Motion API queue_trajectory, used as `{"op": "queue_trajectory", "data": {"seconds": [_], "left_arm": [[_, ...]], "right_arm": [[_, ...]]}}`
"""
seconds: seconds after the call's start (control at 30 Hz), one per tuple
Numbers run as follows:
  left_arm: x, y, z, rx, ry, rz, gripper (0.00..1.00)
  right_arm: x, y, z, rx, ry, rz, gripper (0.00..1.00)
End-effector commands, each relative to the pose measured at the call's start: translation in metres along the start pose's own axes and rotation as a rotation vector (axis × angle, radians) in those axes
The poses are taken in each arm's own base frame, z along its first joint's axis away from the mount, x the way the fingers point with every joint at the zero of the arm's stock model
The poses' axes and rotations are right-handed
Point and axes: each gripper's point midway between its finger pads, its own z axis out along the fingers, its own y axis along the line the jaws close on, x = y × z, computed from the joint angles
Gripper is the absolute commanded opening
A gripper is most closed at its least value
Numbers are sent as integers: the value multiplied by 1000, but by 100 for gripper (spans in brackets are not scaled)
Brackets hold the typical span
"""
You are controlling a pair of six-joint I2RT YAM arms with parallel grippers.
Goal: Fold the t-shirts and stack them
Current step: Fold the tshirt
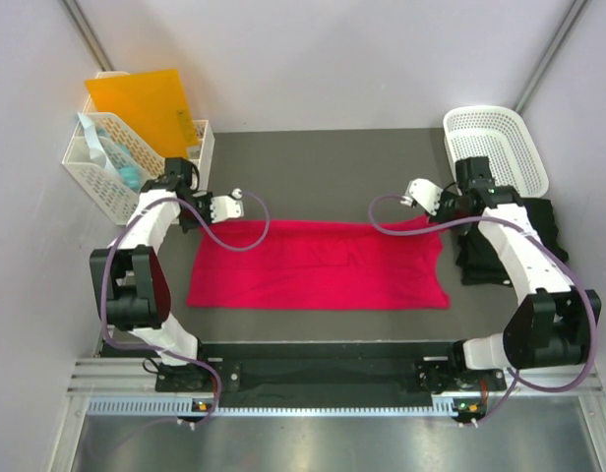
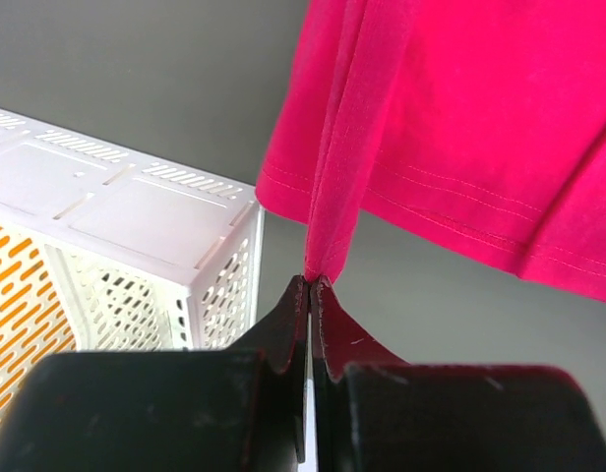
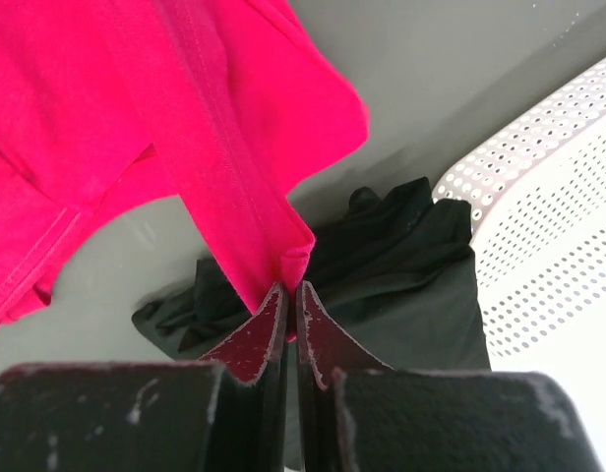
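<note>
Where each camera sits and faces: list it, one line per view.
Top external: above and behind, facing down at the grey table; left arm and right arm show, holding the pinkish-red cloth t-shirt.
Left wrist: on that arm, past its shut left end effector pinching the shirt's edge.
Right wrist: past the shut right end effector gripping it, toward the black cloth t-shirt.
All share the red shirt.

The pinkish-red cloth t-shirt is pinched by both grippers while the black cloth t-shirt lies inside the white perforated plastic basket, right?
No: the black cloth t-shirt lies on the table beside the white perforated plastic basket, not inside it; the right wrist view shows this.
</note>
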Motion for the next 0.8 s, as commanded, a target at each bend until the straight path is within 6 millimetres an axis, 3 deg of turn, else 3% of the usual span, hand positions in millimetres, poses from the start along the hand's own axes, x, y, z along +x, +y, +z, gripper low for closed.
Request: {"op": "queue_trajectory", "data": {"seconds": [0.0,0.33,0.77], "left_arm": [[5,-12,-15,7,8,29,0],[19,-45,-5,75,57,82,0],[22,-44,8,72,61,78,0]], "right_arm": [[10,5,-18,2,17,-35,0],[19,34,-10,-100,33,-64,0],[4,68,15,-225,20,-105,0]]}}
